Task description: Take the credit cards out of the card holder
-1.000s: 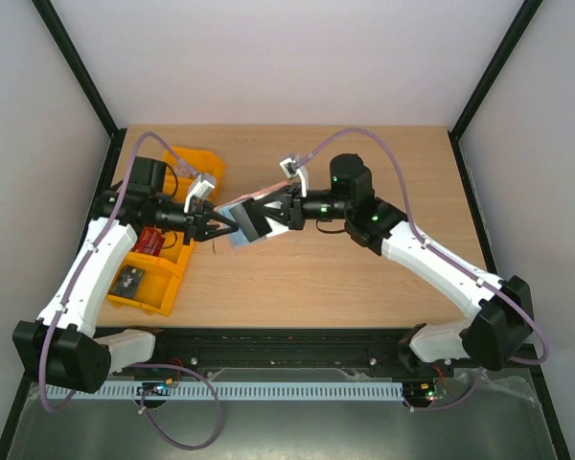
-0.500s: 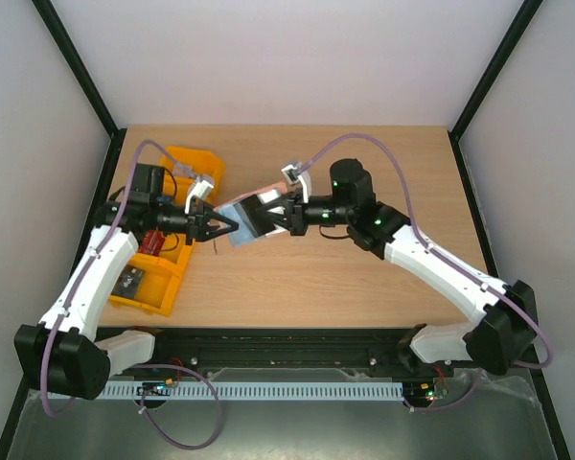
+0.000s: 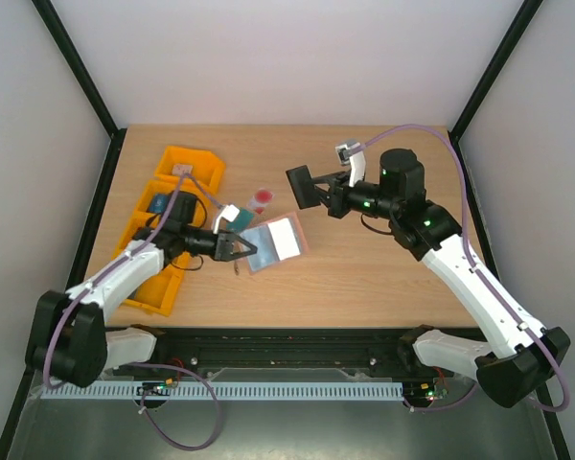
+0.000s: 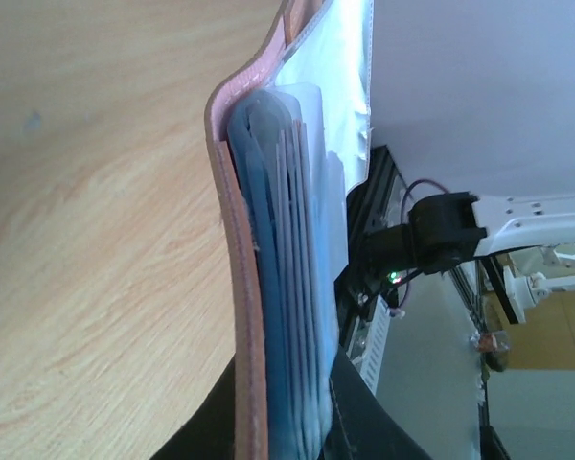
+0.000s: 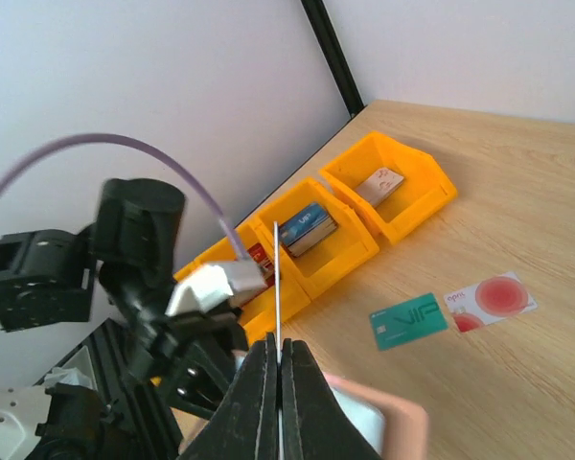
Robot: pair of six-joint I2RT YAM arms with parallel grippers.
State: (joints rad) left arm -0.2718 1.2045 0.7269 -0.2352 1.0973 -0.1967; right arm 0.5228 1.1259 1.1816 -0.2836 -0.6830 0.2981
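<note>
The card holder (image 3: 273, 240) is open, grey-blue inside and reddish-brown outside. My left gripper (image 3: 237, 247) is shut on its left edge, well above the table. In the left wrist view the holder (image 4: 246, 316) stands edge-on between my fingers (image 4: 364, 417). My right gripper (image 3: 317, 190) is raised to the right of the holder, shut on a thin dark card (image 3: 302, 184), which appears edge-on (image 5: 277, 278) in the right wrist view. A teal-green card (image 5: 409, 321) and a white-pink card with a red mark (image 5: 489, 299) lie flat on the table behind the holder.
Orange bins (image 3: 187, 171) line the table's left side, with card stacks (image 5: 309, 227) in them. The left arm (image 3: 125, 273) reaches across the nearest bin. Black frame posts (image 3: 81, 81) stand at the back corners.
My right gripper has pulled back to the right and up with a card, away from the holder. My left gripper has moved right and nearer with the holder. The two cards on the table now show.
</note>
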